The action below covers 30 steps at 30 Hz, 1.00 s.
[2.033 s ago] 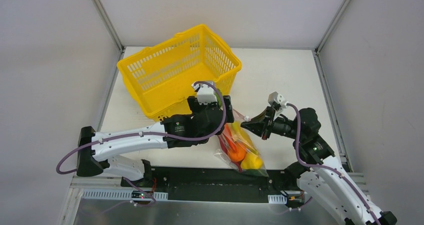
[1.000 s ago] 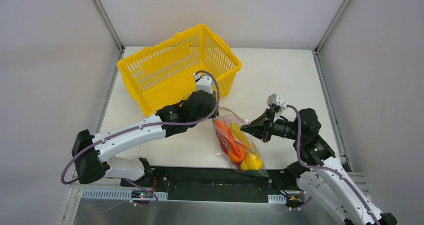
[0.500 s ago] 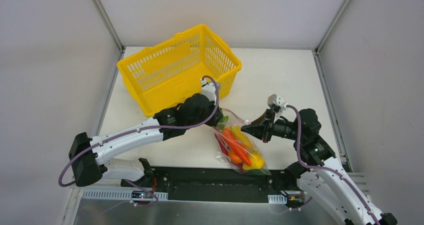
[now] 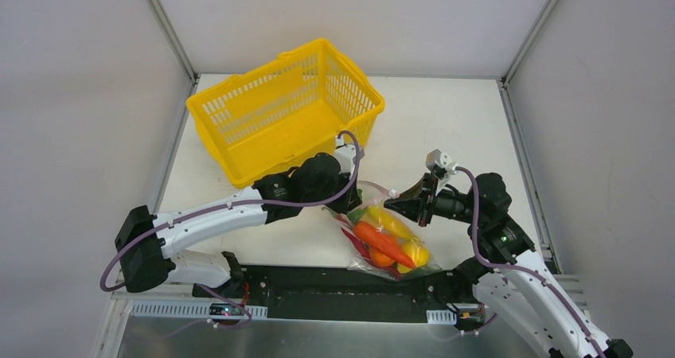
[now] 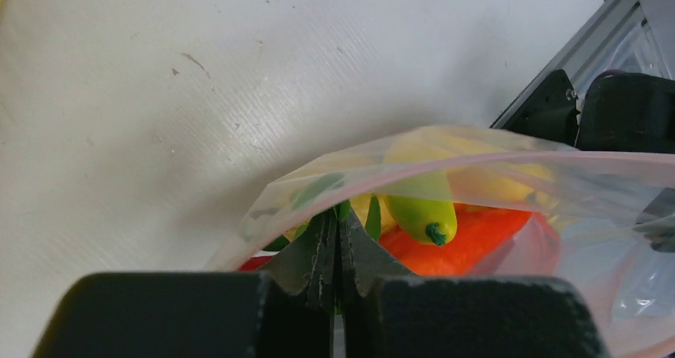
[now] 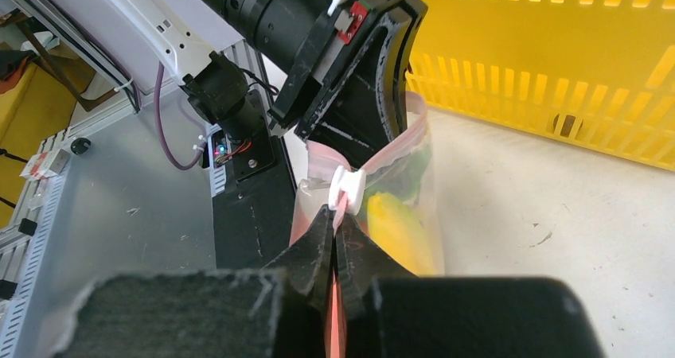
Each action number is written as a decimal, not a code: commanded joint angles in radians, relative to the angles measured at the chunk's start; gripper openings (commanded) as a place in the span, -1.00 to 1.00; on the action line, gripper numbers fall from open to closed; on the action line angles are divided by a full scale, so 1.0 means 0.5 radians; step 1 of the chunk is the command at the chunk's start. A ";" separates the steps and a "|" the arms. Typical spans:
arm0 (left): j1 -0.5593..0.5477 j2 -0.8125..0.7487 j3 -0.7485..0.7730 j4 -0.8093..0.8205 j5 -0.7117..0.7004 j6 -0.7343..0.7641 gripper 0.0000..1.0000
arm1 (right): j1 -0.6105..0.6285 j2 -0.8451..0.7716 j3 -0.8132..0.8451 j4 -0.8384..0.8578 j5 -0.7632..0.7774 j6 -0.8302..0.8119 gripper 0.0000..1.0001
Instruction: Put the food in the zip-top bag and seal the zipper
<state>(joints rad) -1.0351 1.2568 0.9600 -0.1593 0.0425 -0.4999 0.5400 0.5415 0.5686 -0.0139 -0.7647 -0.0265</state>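
Observation:
The zip-top bag (image 4: pixel 388 243) hangs between both grippers, near the table's front edge. Inside it lies the food (image 4: pixel 383 242): a long orange-red piece, yellow pieces and some green. My left gripper (image 4: pixel 353 207) is shut inside the bag's mouth. In the left wrist view its tips (image 5: pixel 337 215) are among the green pieces in front of a yellow-green pepper (image 5: pixel 422 215) and an orange piece (image 5: pixel 485 235). My right gripper (image 6: pixel 338 219) is shut on the pink zipper (image 6: pixel 337 310), just behind the white slider (image 6: pixel 349 184). The bag's mouth gapes open along the pink zipper (image 5: pixel 517 161).
A yellow plastic basket (image 4: pixel 239 107) stands tilted at the back left, close behind the left wrist. A black strip and a metal rail (image 4: pixel 318 282) run along the table's near edge under the bag.
My left gripper came down to the right from beside the basket and shut inside the bag's mouth. The bag swung right and spread wider. The right gripper stayed still.

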 commanded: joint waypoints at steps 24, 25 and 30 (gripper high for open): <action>-0.062 -0.464 0.055 -0.332 -0.185 0.119 0.34 | 0.011 -0.038 0.171 -0.039 -0.049 -0.069 -1.00; -0.064 -0.499 0.069 -0.362 -0.198 0.129 0.35 | 0.012 -0.036 0.176 -0.041 -0.050 -0.071 -1.00; -0.096 -0.575 0.269 -0.522 -0.129 0.312 0.50 | 0.011 -0.017 0.186 -0.042 -0.077 -0.068 -1.00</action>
<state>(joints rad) -1.0626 1.0031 0.9813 -0.3580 -0.0265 -0.4316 0.5411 0.5301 0.6083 -0.0696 -0.7719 -0.0456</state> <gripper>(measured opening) 0.730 0.004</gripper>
